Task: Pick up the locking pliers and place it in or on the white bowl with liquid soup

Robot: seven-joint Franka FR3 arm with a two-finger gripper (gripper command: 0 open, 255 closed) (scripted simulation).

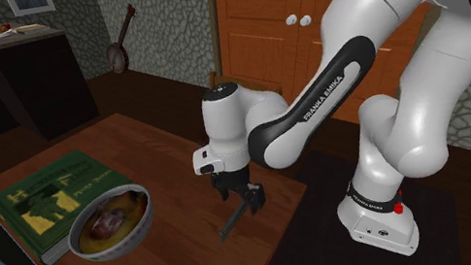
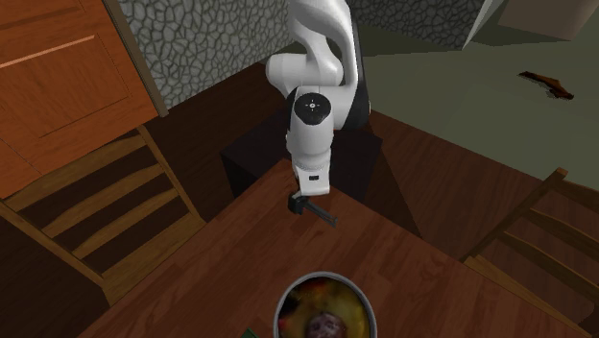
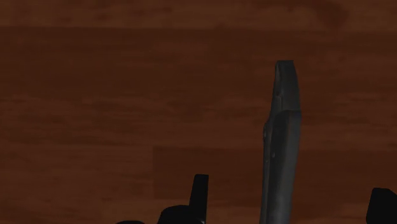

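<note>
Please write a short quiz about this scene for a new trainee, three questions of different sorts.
1. True or false: the gripper is shut on the locking pliers.
2. The bowl rests partly on: A) a green book; B) a plate; C) a chair.
3. Fill in: the locking pliers lie between the gripper's two black ___.
Key: 1 false, it is open; 2 A; 3 fingers.
</note>
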